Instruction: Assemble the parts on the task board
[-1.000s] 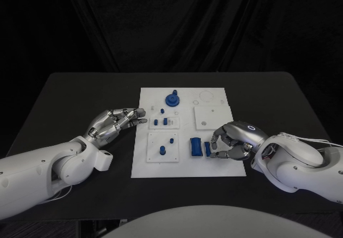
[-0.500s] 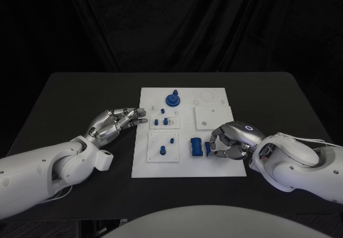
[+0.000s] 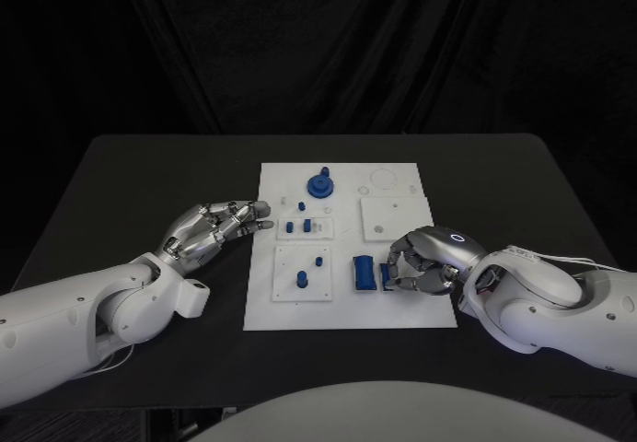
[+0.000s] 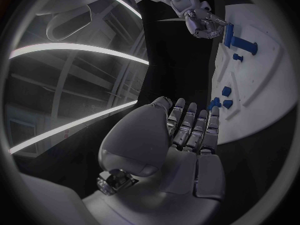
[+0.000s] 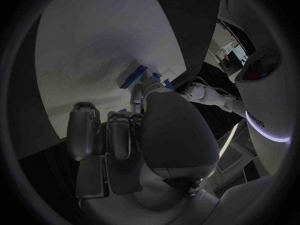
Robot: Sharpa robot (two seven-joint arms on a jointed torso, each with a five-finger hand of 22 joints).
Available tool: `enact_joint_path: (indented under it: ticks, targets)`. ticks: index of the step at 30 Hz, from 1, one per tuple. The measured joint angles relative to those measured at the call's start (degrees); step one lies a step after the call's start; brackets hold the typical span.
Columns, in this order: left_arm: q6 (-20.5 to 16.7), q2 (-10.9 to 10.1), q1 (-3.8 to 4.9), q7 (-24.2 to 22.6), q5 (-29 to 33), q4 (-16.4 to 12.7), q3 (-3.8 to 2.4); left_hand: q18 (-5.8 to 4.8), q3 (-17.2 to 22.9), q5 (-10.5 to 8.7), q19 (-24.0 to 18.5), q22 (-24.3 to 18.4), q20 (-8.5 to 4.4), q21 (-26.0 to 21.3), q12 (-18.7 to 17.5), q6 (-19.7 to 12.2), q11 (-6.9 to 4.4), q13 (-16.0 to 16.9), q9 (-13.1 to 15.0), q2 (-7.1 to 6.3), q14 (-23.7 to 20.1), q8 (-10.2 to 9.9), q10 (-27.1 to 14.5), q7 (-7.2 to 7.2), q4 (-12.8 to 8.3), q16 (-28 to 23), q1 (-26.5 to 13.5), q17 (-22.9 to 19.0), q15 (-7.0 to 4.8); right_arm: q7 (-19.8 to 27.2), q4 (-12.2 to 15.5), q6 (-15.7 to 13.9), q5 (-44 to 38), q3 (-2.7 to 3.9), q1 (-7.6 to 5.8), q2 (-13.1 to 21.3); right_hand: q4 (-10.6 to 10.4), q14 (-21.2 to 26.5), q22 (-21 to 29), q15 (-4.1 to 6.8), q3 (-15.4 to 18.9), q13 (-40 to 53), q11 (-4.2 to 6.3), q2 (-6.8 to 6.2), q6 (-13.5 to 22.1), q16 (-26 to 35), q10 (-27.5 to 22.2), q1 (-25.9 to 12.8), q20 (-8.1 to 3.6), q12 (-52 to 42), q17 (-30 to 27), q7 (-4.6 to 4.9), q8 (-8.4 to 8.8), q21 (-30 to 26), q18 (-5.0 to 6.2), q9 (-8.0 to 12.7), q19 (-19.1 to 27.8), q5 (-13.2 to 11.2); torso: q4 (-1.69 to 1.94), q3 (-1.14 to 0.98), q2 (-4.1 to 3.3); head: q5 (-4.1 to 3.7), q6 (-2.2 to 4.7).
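Observation:
The white task board (image 3: 399, 308) lies mid-table. A blue block (image 3: 363, 273) stands in its lower middle, with a narrow blue part (image 3: 387, 276) right beside it. My right hand (image 3: 427, 262) curls over that narrow part and pinches it between thumb and fingertips; the left wrist view shows the same right hand (image 4: 201, 20) on the narrow part (image 4: 229, 33). My left hand (image 3: 216, 230) hovers off the board's left edge, fingers apart and holding nothing. A round blue part with a peg (image 3: 320, 185) stands near the board's far edge.
Small blue pegs (image 3: 306, 225) stand in a raised plate left of centre, and two more (image 3: 309, 269) in the plate below it. A bare square plate (image 3: 394, 218) sits at the right. Black table (image 3: 146, 175) surrounds the board.
My right hand has moved slightly down and kept its fingers closed around the narrow blue part. The left hand and the parts have stayed put.

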State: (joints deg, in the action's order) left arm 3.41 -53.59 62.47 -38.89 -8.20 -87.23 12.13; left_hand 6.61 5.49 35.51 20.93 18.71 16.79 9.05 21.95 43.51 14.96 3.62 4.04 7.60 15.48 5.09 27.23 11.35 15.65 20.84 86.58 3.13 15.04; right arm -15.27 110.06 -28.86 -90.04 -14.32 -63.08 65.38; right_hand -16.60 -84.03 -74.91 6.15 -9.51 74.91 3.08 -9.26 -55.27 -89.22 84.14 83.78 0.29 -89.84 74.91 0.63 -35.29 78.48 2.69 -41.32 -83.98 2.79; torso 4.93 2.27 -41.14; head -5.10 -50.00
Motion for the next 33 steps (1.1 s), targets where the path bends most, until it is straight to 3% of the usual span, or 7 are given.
enact_joint_path:
  ticks: [10,18,23,26,30,31,33]
  targets:
    - [0.05,0.02,-0.05,0.0,0.0,0.03,0.0,0.0,0.16,0.22,0.0,-0.01,0.0,0.0,0.0,0.0,0.0,0.0,0.0,0.0,0.0,0.0,0.0,0.0,-0.16,0.0,0.0,0.0,0.0,-1.02,-0.29,0.46,-0.02,0.02,0.25,-0.61,-0.31,0.0,0.0,0.0,0.35,0.0,0.0,-0.38,0.0,0.0,0.0,0.37,-0.08,0.0,0.0,0.0,-0.55,-0.61,0.0,-0.55,-0.08,0.0,-0.01,-0.03,-0.01,0.08,0.0]
    - [0.1,0.02,-0.12,0.0,0.0,0.03,0.0,0.01,0.16,0.22,0.0,-0.01,0.0,0.0,0.0,0.0,0.0,0.0,0.0,0.0,0.0,0.0,0.0,0.0,-0.16,0.0,0.0,-0.01,0.0,-0.7,-0.28,0.69,0.1,0.01,0.39,-0.48,-0.18,0.0,0.0,0.0,5.3,-0.01,0.0,-2.04,0.2,0.0,0.0,-1.33,-0.08,0.0,0.0,-0.2,-1.87,-0.61,0.0,-1.5,-0.08,0.0,-0.03,-0.05,-0.02,0.19,0.0]
    - [0.1,-0.07,-0.13,0.0,0.0,-0.12,0.0,0.0,0.16,0.22,0.0,-0.06,0.0,0.0,0.0,0.0,0.0,0.0,0.0,-0.07,0.0,0.0,0.0,0.0,-0.16,0.0,0.07,-0.01,0.0,1.9,-0.28,-1.02,1.49,0.0,0.42,0.6,-0.16,0.07,0.01,0.07,6.66,0.0,0.23,-1.02,-0.11,0.0,-0.19,-1.51,-0.08,0.0,0.0,-0.5,-2.72,-0.37,0.0,-2.15,-0.08,0.0,-0.05,-0.05,-0.02,0.39,0.0]
    - [0.07,-0.31,-0.14,0.0,0.0,-0.73,0.0,-0.94,0.41,0.22,-0.74,-0.79,-0.15,-0.11,0.0,0.0,0.03,0.0,0.03,-0.39,0.0,0.0,-0.03,0.0,-0.42,0.0,0.39,-0.01,0.0,5.55,0.73,-4.44,3.81,-0.01,0.43,1.85,-0.01,-0.1,0.01,0.52,4.49,0.04,0.73,0.94,-0.73,0.0,-0.1,0.88,-0.32,0.0,0.0,-1.12,-3.04,0.09,0.0,-2.38,0.11,0.0,-0.06,-0.05,-0.01,0.39,0.0]
    - [-0.13,-0.83,-0.14,0.0,0.0,-1.57,0.0,-0.94,0.72,0.22,-2.73,-2.11,-0.21,-1.35,0.0,0.0,0.44,0.0,0.05,-0.39,-0.06,0.0,0.01,0.0,-0.4,-0.05,0.37,-0.01,0.05,11.98,1.9,-10.45,8.93,0.05,0.41,3.17,-0.24,-0.1,0.01,0.52,-1.13,0.04,0.73,1.41,-0.24,2.15,-0.1,4.35,-0.53,0.0,0.0,-0.62,-1.98,-4.35,0.05,-1.83,0.59,1.27,-0.05,-0.04,0.02,0.54,0.0]
    - [-0.24,-0.96,-0.14,0.0,0.0,-1.74,0.0,-0.93,0.72,0.22,-3.14,-2.37,-0.23,-1.56,0.0,0.0,0.44,0.0,0.05,-0.44,-0.22,0.0,0.02,0.0,-0.4,-0.29,0.32,-0.01,0.22,13.58,2.06,-11.81,10.57,0.07,0.3,3.43,-0.2,-0.1,-0.01,0.52,-2.76,0.04,0.73,1.32,-0.11,3.61,-0.1,4.37,-0.33,0.0,0.0,-0.49,-1.22,-7.15,0.96,-1.41,1.7,2.75,-0.05,-0.03,0.02,0.71,0.0]
    - [-0.61,-1.3,-0.14,0.0,0.0,-2.2,-0.02,-0.93,1.03,0.22,-4.96,-3.58,-0.42,-2.56,-0.36,-1.29,-0.01,0.0,0.03,-1.03,-1.64,0.0,-0.44,-0.18,-0.39,-1.47,0.18,-0.15,-0.09,17.14,2.14,-14.5,15.02,0.07,-0.45,3.8,-0.04,0.89,-0.04,-0.54,-6.79,0.04,-0.49,0.93,0.55,10.7,-1.1,4.09,0.51,5.11,-4.06,0.41,2.32,-18.66,3.24,-1.24,6.74,6.05,-0.04,-0.03,0.02,0.96,0.0]
